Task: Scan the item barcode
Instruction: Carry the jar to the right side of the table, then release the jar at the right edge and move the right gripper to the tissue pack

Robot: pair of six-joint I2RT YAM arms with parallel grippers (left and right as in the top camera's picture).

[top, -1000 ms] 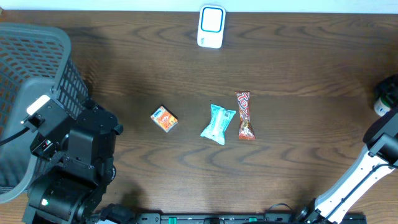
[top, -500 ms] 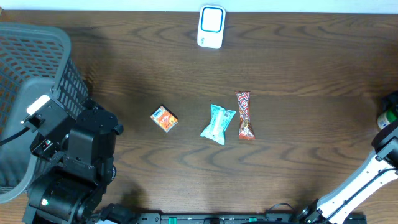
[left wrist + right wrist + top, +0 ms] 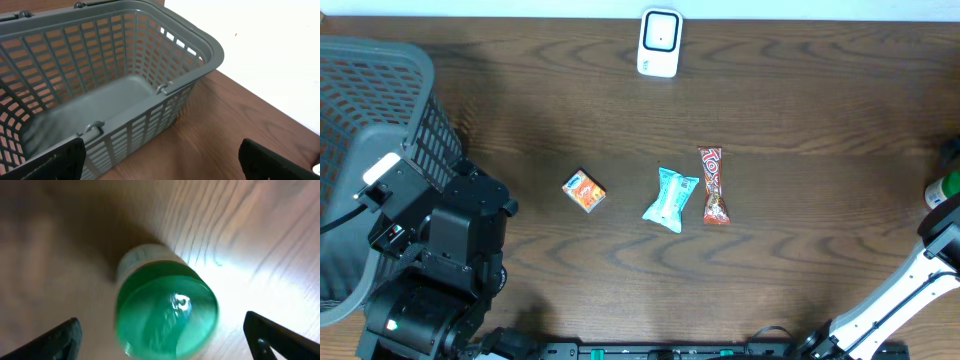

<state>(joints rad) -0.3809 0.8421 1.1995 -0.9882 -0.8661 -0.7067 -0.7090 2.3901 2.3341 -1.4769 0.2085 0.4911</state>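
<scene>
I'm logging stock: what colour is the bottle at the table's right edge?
The bottle is white with a green lid, clearest in the right wrist view.

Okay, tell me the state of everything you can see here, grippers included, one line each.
basket: upright, empty
left gripper: open, empty
white bottle: free, not gripped
right gripper: open, over white bottle
teal packet: lying flat, untouched
red candy bar: lying flat, untouched
orange box: closed, untouched
scanner: untouched
</scene>
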